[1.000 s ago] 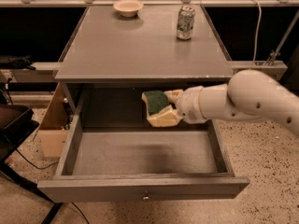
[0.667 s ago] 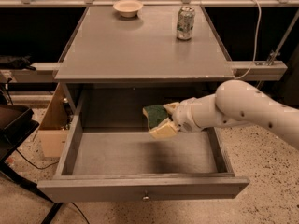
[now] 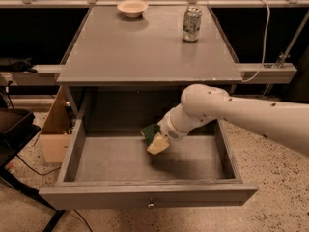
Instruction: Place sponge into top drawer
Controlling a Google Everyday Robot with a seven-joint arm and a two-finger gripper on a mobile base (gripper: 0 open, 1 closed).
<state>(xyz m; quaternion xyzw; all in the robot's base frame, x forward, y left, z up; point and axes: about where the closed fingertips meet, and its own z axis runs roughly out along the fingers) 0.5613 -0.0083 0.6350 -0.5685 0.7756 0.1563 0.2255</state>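
Observation:
The top drawer is pulled wide open below the tabletop, with its small round knob on the front panel. My gripper reaches in from the right on a white arm and is shut on the sponge. The sponge's dark green layer faces up and left and my gripper's pale yellow finger points down. The sponge hangs tilted over the middle of the drawer, close above its floor. I cannot tell whether it touches the floor.
A cream bowl and a soda can stand at the back of the grey tabletop. A cardboard box and a black object stand left of the drawer. A metal rail runs along the right.
My gripper has moved down and slightly left with the sponge, from just under the tabletop's edge to low over the drawer floor.

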